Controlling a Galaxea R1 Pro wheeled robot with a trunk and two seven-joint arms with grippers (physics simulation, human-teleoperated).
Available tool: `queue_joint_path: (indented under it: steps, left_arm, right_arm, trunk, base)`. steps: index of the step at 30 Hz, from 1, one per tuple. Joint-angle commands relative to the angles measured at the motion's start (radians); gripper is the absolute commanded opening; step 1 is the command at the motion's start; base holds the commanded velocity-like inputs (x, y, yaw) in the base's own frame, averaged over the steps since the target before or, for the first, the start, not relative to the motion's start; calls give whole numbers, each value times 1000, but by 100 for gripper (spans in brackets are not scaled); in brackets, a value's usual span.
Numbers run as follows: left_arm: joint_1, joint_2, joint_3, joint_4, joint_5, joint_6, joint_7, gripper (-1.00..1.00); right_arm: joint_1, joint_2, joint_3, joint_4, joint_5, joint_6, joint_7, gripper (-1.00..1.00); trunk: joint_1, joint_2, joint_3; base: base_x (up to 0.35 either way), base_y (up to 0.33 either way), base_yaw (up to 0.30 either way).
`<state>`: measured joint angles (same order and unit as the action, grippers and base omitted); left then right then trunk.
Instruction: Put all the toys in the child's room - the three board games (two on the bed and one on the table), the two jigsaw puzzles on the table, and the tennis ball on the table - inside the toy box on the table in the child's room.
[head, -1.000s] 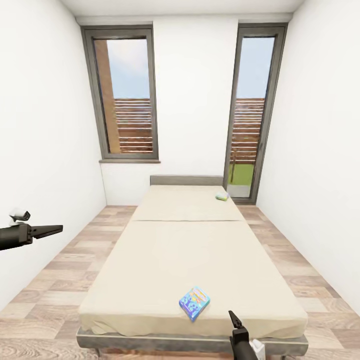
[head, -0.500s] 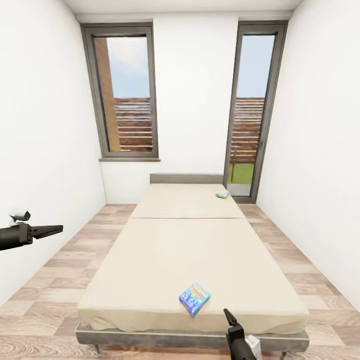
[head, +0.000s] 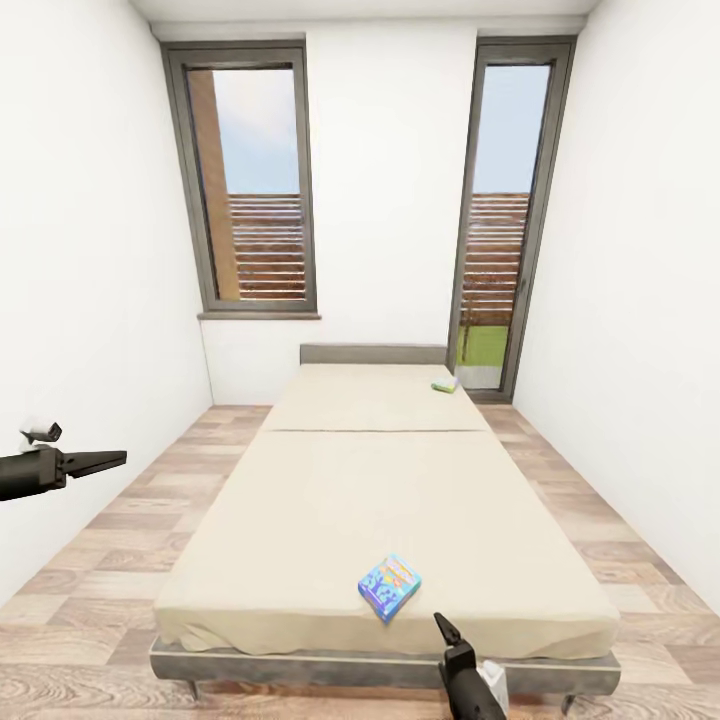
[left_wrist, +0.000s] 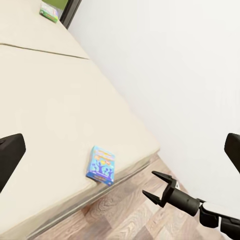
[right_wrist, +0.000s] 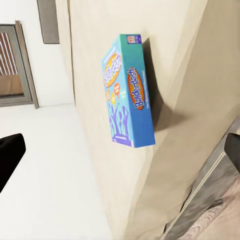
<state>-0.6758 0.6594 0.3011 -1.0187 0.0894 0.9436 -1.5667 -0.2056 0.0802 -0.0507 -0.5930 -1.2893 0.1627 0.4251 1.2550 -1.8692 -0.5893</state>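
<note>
Board games both lie on the bed (head: 330, 500), blue one (head: 389, 587) near its foot edge, green one (head: 445, 384) by the headboard corner, neither collected; right fingers (head: 441, 628) and left fingers (head: 100, 460) empty, spread unclear.

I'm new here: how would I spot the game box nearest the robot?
Start at the big beige bed under the two tall windows. At its foot end, near the edge closest to the robot, lies a flat bright blue board game box with orange lettering. The other box, pale green, sits far off by the grey headboard.
</note>
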Motion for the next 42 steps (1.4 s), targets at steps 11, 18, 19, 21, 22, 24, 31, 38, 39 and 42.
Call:
queue_joint_path:
  steps: [11,18,19,21,22,24,31,38,39,42]
  left_arm:
    - [-1,1,0,0,0,11,-4,100]
    - [-1,0,0,0,0,10,-4,100]
    - [-1,0,0,0,0,9,-4,100]
    - [-1,0,0,0,0,9,-4,100]
    - [-1,0,0,0,0,9,-4,100]
    - [-1,0,0,0,0,9,-4,100]
    - [-1,0,0,0,0,9,-4,100]
    - [-1,0,0,0,0,8,-4,100]
    - [-1,0,0,0,0,8,-4,100]
    - [-1,0,0,0,0,7,-4,100]
  right_arm:
    - [-3,1,6,5,-9,9,3,100]
    - [-3,1,6,6,-7,6,3,100]
    - [-3,1,6,6,-7,6,3,100]
    - [-3,1,6,6,-7,5,3,100]
    - [-3,1,6,6,-7,5,3,100]
    - [-3,2,6,6,-8,4,3,100]
    - [-3,3,6,7,-9,8,3,100]
    - [-3,18,9,7,-9,9,3,100]
    - [-3,20,10,7,-9,9,3,100]
    - [-3,24,21,7,-8,8,3,100]
  trunk:
    - [42,-78,-36]
    - [69,-127,-58]
    - [73,-134,-61]
    - [81,-148,-67]
    - [84,-155,-70]
    - [88,-162,-73]
    - [88,-162,-73]
    - [88,-162,-73]
    - [88,-162,-73]
    - [88,-162,-73]
  base:
    - [0,0,0]
    - [0,0,0]
    - [0,0,0]
    - [0,0,0]
    - [0,0,0]
    - [0,0,0]
    - [0,0,0]
    - [0,0,0]
    - [0,0,0]
    - [0,64,0]
